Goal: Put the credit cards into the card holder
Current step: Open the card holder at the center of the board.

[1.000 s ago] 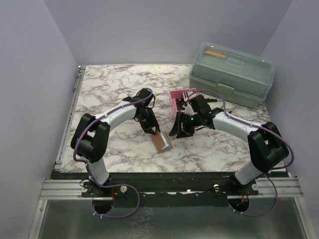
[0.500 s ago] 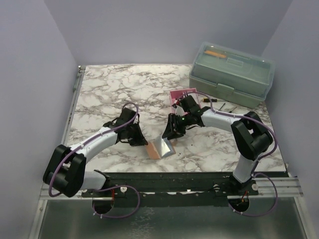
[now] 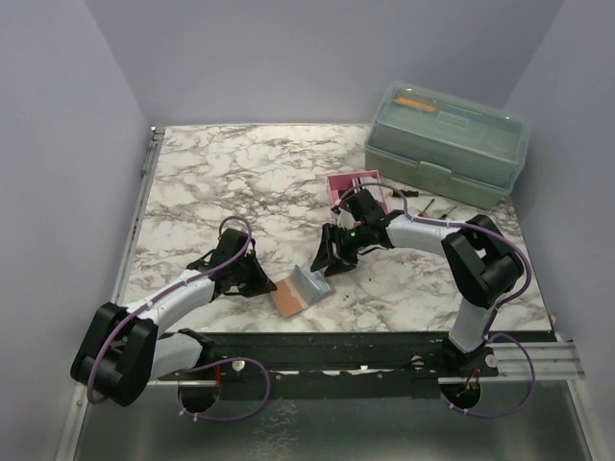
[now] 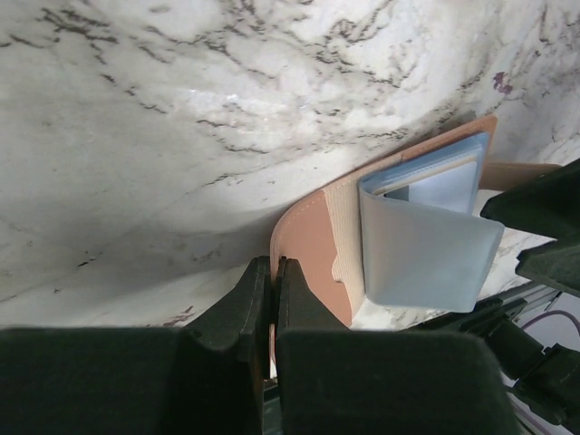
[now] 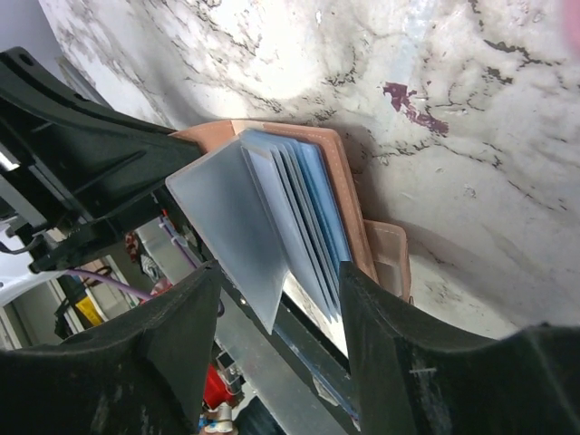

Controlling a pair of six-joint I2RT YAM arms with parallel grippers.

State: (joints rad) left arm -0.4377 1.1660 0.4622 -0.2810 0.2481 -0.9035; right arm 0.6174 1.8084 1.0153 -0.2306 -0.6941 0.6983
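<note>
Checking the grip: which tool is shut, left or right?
The left tool, fingers pressed together on the tan edge of the card holder; the right tool has fingers apart, astride the sleeves.

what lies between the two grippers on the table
The open card holder, its bluish sleeves fanned upward, lies on the marble between the left gripper and the right gripper. The top view shows it best.

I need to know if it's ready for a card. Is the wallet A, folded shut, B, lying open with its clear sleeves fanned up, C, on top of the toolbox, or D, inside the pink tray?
B: the wallet lies open on the table, with its clear sleeves standing fanned apart.
</note>
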